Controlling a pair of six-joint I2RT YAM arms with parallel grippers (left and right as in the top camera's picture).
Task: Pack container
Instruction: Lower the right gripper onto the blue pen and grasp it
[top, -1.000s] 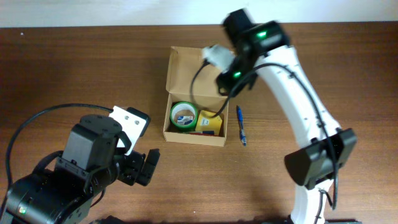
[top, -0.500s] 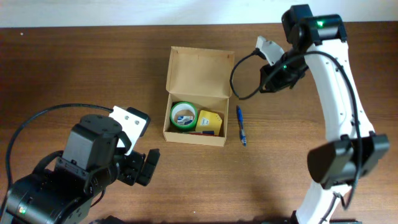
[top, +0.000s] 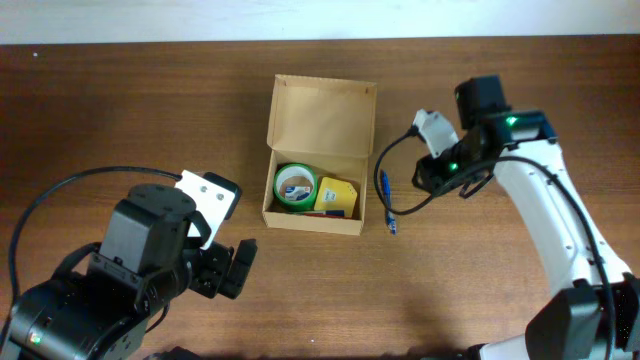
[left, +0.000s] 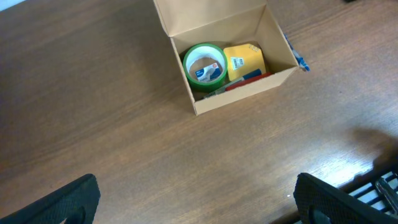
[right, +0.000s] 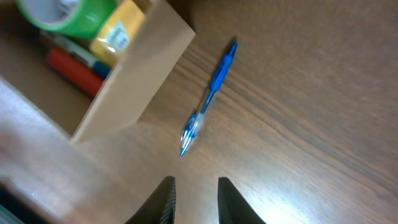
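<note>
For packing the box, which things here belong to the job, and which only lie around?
Job: container; green tape roll, yellow packet, red marker inside it; blue pen beside it, likely next.
Not the job: only the table underneath.

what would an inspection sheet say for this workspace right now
surface: brown wooden table
job's things: cardboard container, flap lid open; inside are a green tape roll, a yellow packet and a red marker-like item; a blue pen lies on the table just outside it
clutter: nothing seen
hands: left hand wide open, empty; right hand near the pen, fingers slightly apart, empty
cables: black cable looping off the right arm; another arcing by the left arm
surroundings: pale strip beyond the table's far edge
</note>
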